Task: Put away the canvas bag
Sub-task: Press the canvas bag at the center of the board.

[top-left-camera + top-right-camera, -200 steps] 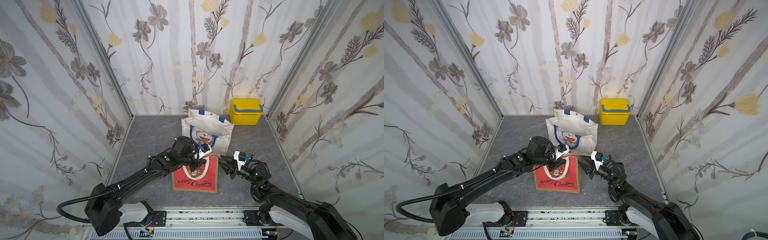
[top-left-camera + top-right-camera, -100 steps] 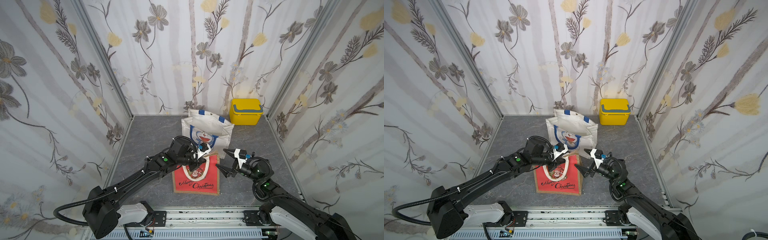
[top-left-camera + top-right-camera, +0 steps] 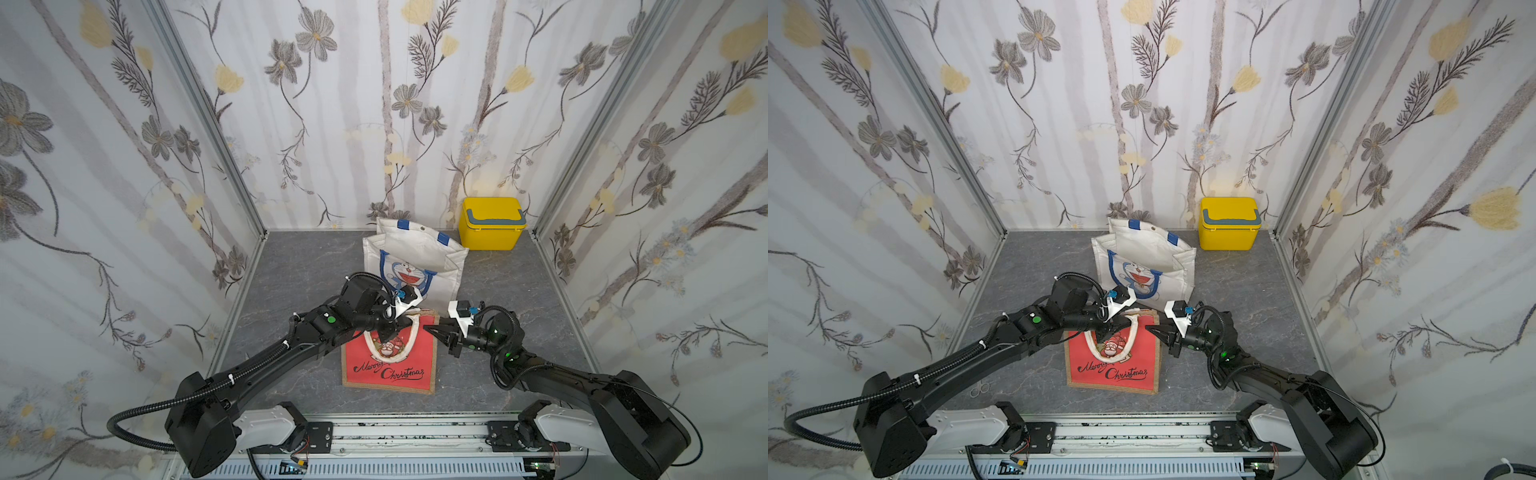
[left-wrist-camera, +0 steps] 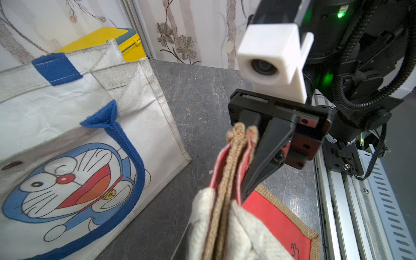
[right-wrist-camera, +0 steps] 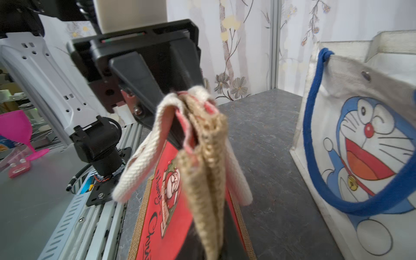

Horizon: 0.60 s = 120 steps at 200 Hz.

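A red burlap bag with "Merry Christmas" lettering and cream handles lies at the front middle in both top views, its top edge raised. My left gripper is shut on that rim beside a handle; the fabric runs between its jaws. My right gripper is shut on the rim's right end, where burlap fills the jaws. One of its black fingers lies along the rim. Just behind stands the white canvas bag with blue handles and a cartoon cat, mouth open upward.
A yellow lidded box sits in the back right corner. Flowered walls close in the left, back and right. The arms' metal rail runs along the front edge. A pink glass stands outside the cell.
My right gripper spread wide, moved in to the red bag's right rim and shut on it. The left gripper stayed at the rim near the handle.
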Motion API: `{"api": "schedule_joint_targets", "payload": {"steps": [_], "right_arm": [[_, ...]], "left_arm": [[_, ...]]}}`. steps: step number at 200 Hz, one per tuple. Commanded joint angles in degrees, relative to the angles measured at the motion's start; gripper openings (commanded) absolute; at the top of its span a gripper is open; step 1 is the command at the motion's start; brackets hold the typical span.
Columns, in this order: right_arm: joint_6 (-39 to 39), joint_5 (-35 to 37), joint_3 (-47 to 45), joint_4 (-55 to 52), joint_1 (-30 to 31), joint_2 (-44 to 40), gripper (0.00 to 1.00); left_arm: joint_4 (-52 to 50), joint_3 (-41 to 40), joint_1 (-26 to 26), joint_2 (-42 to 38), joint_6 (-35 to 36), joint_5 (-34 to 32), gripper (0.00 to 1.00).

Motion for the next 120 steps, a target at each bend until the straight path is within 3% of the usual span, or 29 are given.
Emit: {"api": "schedule_joint_targets", "payload": {"steps": [1,28,49,85,120], "right_arm": [[-2.1,2.2,-0.8,0.2,-0.2,-1.6,0.0],[-3.9,3.1,-0.4,-2.7,-0.3,-2.2,0.0],[-5.4,2.6,1.1,-5.3,-0.3,-2.2,0.01],[-5.8,1.6,2.2,-6.1,-0.3,-2.2,0.02],[-6.2,1.6,1.9,-7.0,-0.4,-1.9,0.03]], "left_arm": [[0.0,1.4,0.2,-0.1,1.3,-3.5,0.48],[-1.6,3.3,0.4,-2.0,1.3,-5.8,0.8],[-4.1,6.9,0.4,-2.5,1.9,-6.5,0.97],[-9.7,13.4,-0.1,3.5,2.7,-1.6,1.0],[-9.6,14.3,-0.3,5.3,4.6,-4.7,1.0]]}}
